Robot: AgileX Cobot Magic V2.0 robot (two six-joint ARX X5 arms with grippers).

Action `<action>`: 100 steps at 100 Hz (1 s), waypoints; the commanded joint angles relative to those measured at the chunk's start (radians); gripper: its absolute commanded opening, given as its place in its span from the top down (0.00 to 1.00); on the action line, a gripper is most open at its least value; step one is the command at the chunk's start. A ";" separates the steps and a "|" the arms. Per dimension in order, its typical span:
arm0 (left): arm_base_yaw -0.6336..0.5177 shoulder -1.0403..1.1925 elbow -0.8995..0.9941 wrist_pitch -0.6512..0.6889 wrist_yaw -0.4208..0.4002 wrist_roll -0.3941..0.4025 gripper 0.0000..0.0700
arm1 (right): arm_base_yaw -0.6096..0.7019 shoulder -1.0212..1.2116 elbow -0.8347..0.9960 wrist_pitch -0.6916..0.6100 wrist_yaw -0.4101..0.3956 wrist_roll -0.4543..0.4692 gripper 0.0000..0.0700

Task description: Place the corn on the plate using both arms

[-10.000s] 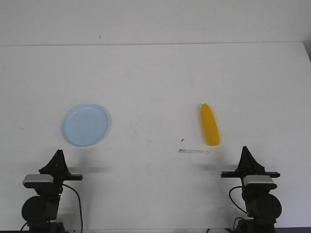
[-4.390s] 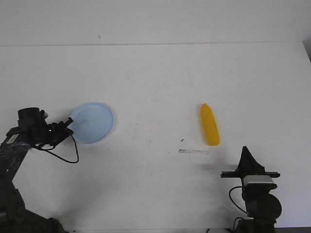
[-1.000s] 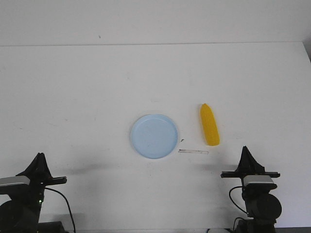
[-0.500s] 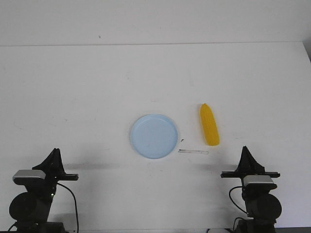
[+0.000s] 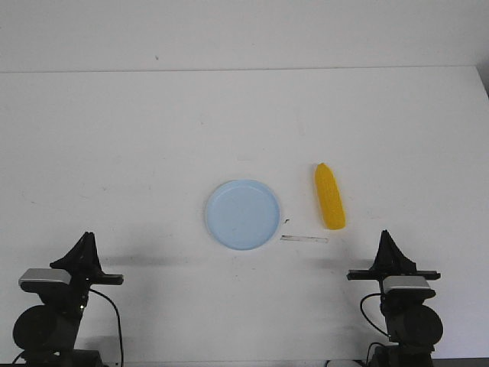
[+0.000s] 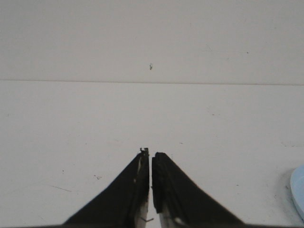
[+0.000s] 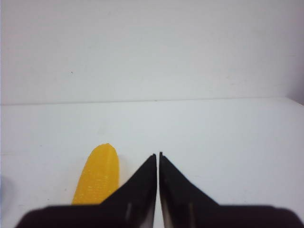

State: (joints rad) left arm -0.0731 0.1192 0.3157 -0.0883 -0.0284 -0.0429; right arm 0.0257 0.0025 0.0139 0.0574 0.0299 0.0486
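The round pale-blue plate (image 5: 242, 215) and the bright yellow plastic corn cob (image 5: 329, 196) lie side by side on the white table (image 5: 244, 122).

The black left gripper (image 5: 85, 239) sits low at the near left edge, its 2 fingers pressed together and holding nothing. The plate lies flat near the middle of the table, and its edge peeks into the left wrist view (image 6: 299, 190). A thin grey strip (image 5: 304, 238) lies just in front of the gap between plate and corn. The corn lies just right of the plate, not touching it, pointed end away from the robot. The black right gripper (image 5: 386, 238) sits at the near right edge, fingers pressed together, the corn (image 7: 98, 176) close beside it.
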 commanded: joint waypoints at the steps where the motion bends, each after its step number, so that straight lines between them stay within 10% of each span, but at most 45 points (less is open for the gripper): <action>1: -0.001 0.002 0.018 0.015 -0.003 0.008 1.00 | 0.001 -0.002 -0.001 0.012 0.003 0.002 0.99; 100: -0.001 0.002 0.018 0.014 -0.003 0.005 1.00 | 0.002 -0.001 0.013 0.182 -0.019 0.021 0.99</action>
State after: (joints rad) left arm -0.0731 0.1192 0.3161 -0.0887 -0.0284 -0.0433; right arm 0.0257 0.0025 0.0139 0.1951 0.0235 0.0521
